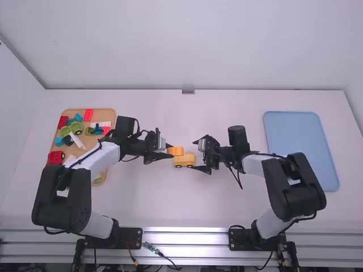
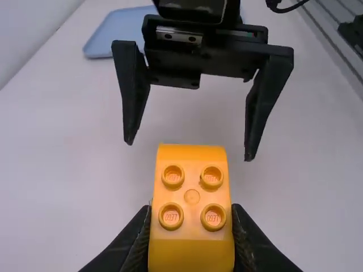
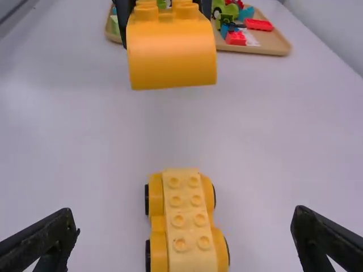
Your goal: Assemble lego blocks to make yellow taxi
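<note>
Left fingers [image 1: 165, 156] gripping orange block [image 2: 191, 196], right fingers [image 1: 201, 169] open, yellow wheeled base [image 3: 187, 228] cropped in right wrist view

The block [image 2: 191, 194] is presenting orange-yellow, its matching studs forming a two-by-two pattern. The wheeled base [image 3: 190, 226] is displaying deeper yellow sides, with paler yellow running down the middle under paired rows of studs; its tyres [image 3: 147, 199] are showing black. The left gripper [image 1: 172, 151] and right gripper [image 1: 194, 154] are reading black. The tray [image 3: 267, 48] is showing tan, the mat-like panel [image 1: 300, 147] plain light blue, the table [image 1: 153, 209] white. Loose pieces [image 3: 259, 24] are displaying red, green, blue and white.
</note>
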Controlling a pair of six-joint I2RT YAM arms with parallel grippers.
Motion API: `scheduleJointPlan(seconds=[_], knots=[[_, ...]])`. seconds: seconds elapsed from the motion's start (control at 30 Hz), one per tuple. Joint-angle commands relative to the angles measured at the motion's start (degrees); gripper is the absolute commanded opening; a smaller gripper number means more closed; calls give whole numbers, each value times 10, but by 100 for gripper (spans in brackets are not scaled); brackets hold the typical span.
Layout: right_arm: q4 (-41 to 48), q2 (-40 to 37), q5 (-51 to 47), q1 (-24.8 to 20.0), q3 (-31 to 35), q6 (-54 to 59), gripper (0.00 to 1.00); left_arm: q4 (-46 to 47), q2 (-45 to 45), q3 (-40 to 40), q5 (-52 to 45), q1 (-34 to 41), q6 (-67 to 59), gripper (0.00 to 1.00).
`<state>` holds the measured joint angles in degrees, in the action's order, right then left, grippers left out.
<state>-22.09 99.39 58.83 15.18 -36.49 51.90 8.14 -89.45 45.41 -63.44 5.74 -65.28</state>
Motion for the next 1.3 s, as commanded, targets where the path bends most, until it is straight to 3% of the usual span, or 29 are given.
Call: scheduleJointPlan(seconds=[0.0, 0.2, 0.33, 0.7, 0.9, 1.1, 1.27], knots=[[-2, 14, 13, 3, 5, 5, 99, -41, 5, -37, -20, -3, 41, 2], [-4, 46, 14, 2, 0, 35, 99, -190, 5, -101, -19, -5, 140, 1], [-6, 83, 34, 2, -25, 27, 99, -213, 5, -106, -16, -5, 164, 1], [-2, 122, 57, 3, -56, 30, 99, -203, -18, -91, 24, -8, 161, 2], [2, 125, 57, 2, -54, 30, 99, -193, -94, -49, -27, -10, 127, 1], [-3, 141, 56, 9, -56, 30, 99, -158, -112, -34, -31, -8, 84, 1], [-61, 164, 26, 26, -56, 3, 99, -158, -112, -34, -18, -12, 93, 1]])
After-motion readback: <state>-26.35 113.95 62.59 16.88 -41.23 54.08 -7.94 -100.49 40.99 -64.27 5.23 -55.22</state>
